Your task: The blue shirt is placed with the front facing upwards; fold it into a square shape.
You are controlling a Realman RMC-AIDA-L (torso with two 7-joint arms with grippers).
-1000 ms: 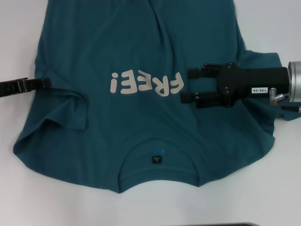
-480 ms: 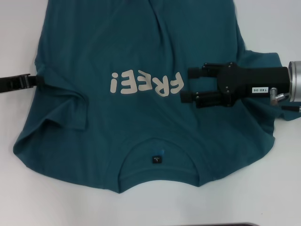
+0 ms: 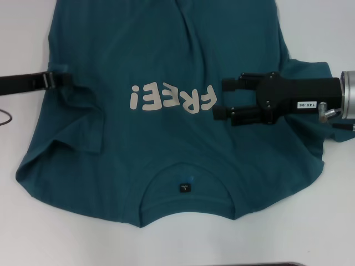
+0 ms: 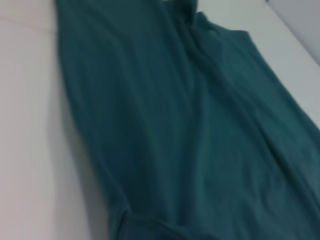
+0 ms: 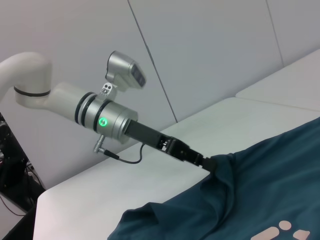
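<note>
We see the blue shirt [image 3: 166,105] spread front-up on the white table [image 3: 327,233], filling most of the head view; its hem end runs off the frame at 12 o'clock, so we cannot see the lower edge. The collar [image 3: 186,185] sits at 6 o'clock with a small dark label [image 3: 184,188] inside it, and the white "FREE!" lettering [image 3: 173,100] reads upside down from this camera.

The left gripper [image 3: 65,81] comes in from 9 o'clock at the shirt's side edge, just above the sleeve [image 3: 66,138], which lies folded and rumpled at 8 o'clock. In the right wrist view the same gripper [image 5: 212,164] has its tip buried in a raised ridge of cloth: fingers clamped on the shirt, as far as we can judge (the fingertips themselves are hidden by fabric). The left wrist view gives only blurred teal folds [image 4: 200,130] beside the table surface; no fingers visible there.

The right gripper [image 3: 221,98] reaches in from 3 o'clock over the chest, just beside the letter "F". Its two fingers [image 3: 236,84] are apart, with cloth visible in the gap; we cannot tell whether they touch the fabric or sit above it. The right sleeve [image 3: 310,149] is partly covered by that arm.
</note>
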